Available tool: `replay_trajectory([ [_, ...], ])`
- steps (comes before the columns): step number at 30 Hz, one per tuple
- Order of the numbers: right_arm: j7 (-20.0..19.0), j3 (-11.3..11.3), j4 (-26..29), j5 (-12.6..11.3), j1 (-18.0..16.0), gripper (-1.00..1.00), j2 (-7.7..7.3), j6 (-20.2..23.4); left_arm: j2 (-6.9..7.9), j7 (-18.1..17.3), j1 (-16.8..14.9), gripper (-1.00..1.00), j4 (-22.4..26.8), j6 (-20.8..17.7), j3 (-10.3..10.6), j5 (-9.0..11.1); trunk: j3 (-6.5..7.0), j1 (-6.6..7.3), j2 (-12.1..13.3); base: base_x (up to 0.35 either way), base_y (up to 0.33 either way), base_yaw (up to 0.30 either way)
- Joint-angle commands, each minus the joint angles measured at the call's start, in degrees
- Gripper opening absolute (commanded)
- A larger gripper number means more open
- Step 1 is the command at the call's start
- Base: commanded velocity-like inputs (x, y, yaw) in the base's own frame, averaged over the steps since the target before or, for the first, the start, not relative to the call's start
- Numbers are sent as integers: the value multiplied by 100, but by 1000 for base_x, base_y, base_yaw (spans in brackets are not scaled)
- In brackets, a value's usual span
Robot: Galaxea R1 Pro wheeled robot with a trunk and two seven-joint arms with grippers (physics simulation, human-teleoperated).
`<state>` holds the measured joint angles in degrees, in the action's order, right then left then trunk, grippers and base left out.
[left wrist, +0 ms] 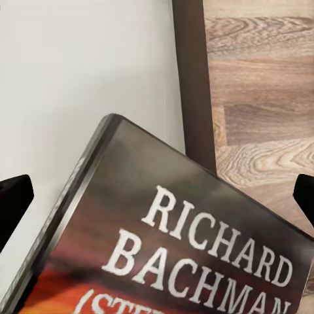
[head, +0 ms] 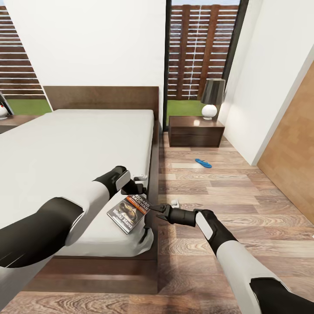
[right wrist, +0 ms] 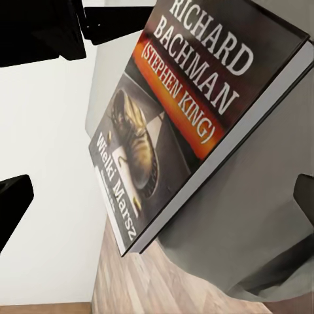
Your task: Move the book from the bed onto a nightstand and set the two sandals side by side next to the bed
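The book (head: 129, 213), a dark paperback with an orange band, lies flat on the off-white mattress of the bed (head: 65, 148), at its right edge near the front corner. My left gripper (head: 141, 186) hovers open just above the book's top end; the left wrist view has the cover (left wrist: 196, 248) close below, with the fingertips (left wrist: 13, 204) wide apart. From the floor side my right gripper (head: 153, 210) stands open at the book's right edge, the book (right wrist: 190, 118) lying ahead of its spread fingertips (right wrist: 13, 203). One blue sandal (head: 203, 163) lies on the floor near the right nightstand (head: 196, 131).
A dark-shaded lamp (head: 212, 98) stands on the right nightstand in front of the tall window. Another nightstand (head: 13, 121) sits at the bed's far left. The dark wood bed frame (head: 153, 174) runs between the mattress and the plank floor (head: 226, 196). A wooden panel (head: 292, 148) lines the right wall.
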<state>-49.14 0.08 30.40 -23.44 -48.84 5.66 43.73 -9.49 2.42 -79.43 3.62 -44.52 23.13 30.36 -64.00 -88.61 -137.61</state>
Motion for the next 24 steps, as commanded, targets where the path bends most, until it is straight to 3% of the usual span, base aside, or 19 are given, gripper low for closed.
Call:
replay_trajectory([
  [1,1,1,2,-21,-2,100,-3,30,4,25,-2,100,7,-23,41,59,-5,1,-2,0,0,0],
  [14,1,1,1,-21,-2,100,-9,30,35,22,-2,100,12,-18,35,58,-5,1,-2,0,0,0],
  [24,1,1,1,-21,-2,100,-4,30,168,22,-2,100,48,-14,34,57,-5,1,-2,0,0,0],
])
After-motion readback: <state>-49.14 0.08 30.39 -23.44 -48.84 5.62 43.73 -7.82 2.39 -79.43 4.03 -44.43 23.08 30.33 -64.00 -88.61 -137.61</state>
